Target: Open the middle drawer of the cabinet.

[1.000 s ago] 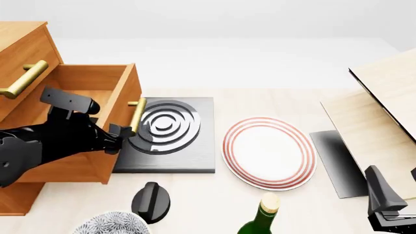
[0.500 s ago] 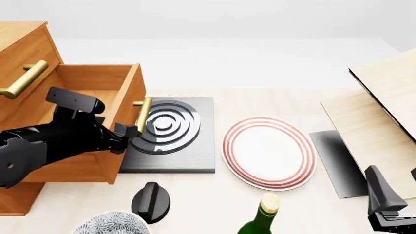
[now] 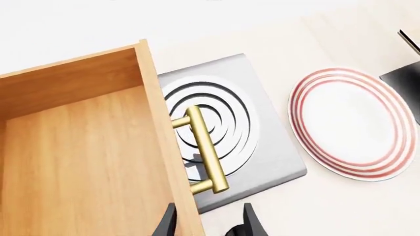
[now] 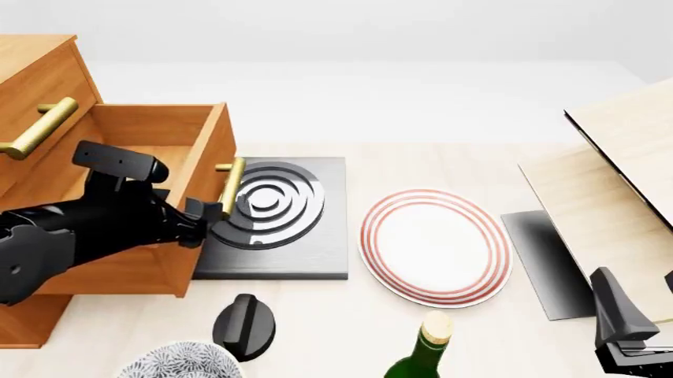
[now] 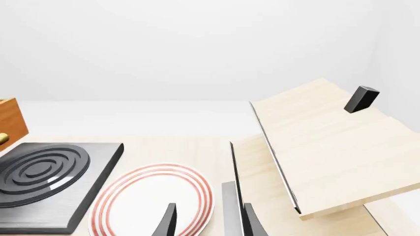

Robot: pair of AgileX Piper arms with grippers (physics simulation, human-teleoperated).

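Drawer [image 4: 158,189], the middle one of the cabinet [image 4: 37,87], stands pulled far out at nine o'clock in the front view, its handle [image 4: 229,187] over the hob [image 4: 276,216], with the left gripper [image 4: 205,213] just beside the handle's lower end. Left wrist view shows the left gripper [image 3: 206,223] spread, clear of the handle [image 3: 204,150]. Right wrist view shows the right gripper [image 5: 206,221] spread to the right of the plate [image 5: 154,199].

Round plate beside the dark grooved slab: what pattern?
White plate with concentric red rim rings; clearest in left wrist view.
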